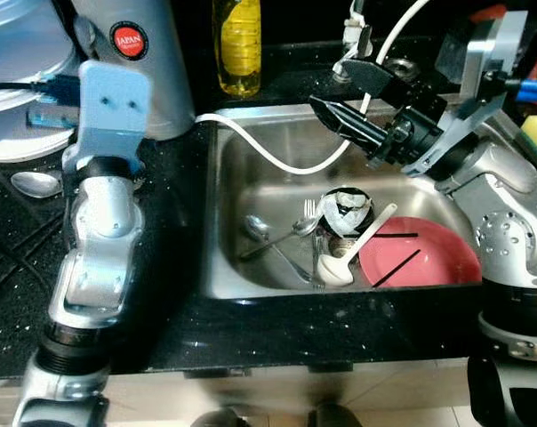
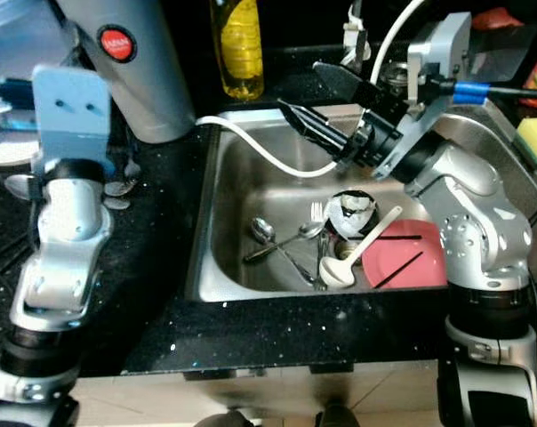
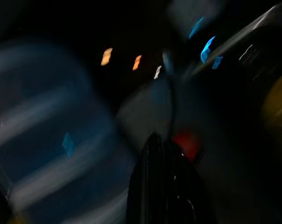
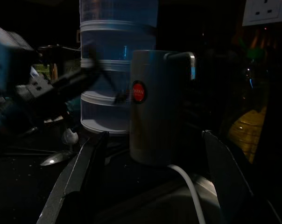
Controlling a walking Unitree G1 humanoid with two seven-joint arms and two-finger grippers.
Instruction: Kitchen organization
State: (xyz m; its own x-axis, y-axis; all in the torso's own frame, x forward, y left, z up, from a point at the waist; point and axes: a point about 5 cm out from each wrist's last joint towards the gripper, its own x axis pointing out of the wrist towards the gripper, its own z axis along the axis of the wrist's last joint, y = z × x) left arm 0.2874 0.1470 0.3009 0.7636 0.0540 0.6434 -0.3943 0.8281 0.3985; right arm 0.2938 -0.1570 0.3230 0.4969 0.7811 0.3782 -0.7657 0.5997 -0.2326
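The right gripper [image 1: 340,114] hangs with fingers apart over the sink's [image 1: 251,160] far edge, near the white hose [image 1: 277,160]; reaching for the spoon [image 1: 353,253] by the pink plate [image 1: 428,258] risks snagging it.

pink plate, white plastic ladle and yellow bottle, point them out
pink plate [image 1: 433,258], left eye view, bare middle.
white plastic ladle [image 1: 336,270], left eye view, its bowl.
yellow bottle [image 2: 240,53], right eye view, its body.

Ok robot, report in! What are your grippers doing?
Right gripper open, raised above the sink, holding nothing. Left arm up over the counter. Spoons, fork, ladle, pink plate in sink. White hose crosses it.
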